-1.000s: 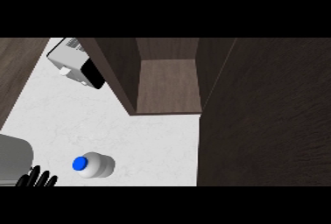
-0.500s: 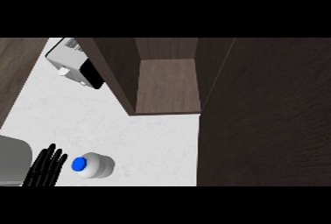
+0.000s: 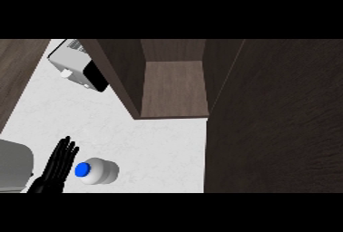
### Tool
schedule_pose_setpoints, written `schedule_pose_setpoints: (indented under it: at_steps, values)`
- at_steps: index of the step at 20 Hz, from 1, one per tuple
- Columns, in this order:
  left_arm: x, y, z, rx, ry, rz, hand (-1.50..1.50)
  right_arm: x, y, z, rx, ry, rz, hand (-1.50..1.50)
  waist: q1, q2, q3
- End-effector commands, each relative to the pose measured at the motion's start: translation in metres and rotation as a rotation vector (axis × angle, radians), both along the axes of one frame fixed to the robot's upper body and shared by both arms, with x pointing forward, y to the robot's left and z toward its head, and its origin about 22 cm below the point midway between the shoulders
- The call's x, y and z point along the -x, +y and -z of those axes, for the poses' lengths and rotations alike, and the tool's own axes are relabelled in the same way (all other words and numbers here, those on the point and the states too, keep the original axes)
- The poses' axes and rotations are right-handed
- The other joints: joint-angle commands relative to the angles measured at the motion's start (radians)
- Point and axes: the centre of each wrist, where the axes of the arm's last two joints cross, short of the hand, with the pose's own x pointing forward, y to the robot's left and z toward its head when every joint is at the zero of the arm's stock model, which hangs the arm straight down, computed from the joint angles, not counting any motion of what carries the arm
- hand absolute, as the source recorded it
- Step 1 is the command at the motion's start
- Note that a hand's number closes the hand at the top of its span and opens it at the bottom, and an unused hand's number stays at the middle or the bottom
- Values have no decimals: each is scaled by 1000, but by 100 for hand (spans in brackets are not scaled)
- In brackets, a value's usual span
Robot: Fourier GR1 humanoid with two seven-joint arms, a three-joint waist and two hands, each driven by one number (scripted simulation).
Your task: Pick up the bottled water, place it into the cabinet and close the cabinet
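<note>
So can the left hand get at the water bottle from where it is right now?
Probably yes. The left hand is open with straight fingers, right beside the bottled water on its left, and nothing lies between them on the counter. Whether they already touch is unclear.

White speckled counter (image 3: 134, 131) (pale, marbled) with upright bottled water (image 3: 97, 171), toaster (image 3: 77, 70)

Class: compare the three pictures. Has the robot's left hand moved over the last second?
Yes. The left hand has come up from the lower edge, its straight fingers now reaching past the still bottle, on its left.
</note>
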Motion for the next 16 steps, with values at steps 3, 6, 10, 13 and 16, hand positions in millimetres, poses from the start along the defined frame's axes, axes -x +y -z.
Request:
schedule_pose_setpoints:
  at_steps: [3,6,10,13,16]
  values:
    - [-19,1,30,-3,69,1,-150,24,14,-47,-67,-78,-77,-150,-4,1,0]
    - [-30,20,41,22,78,-25,-150,29,10,-43,-78,-78,-61,-150,-15,-1,-1]
    - [-31,12,60,3,72,-31,-150,18,4,-33,-98,-67,-58,-150,11,2,0]
    - [-26,-6,91,22,93,-30,-150,25,15,-42,-97,-84,-71,-150,2,3,-2]
    - [-32,-1,103,74,69,-40,-150,19,5,-36,-85,-78,-66,-150,8,3,-1]
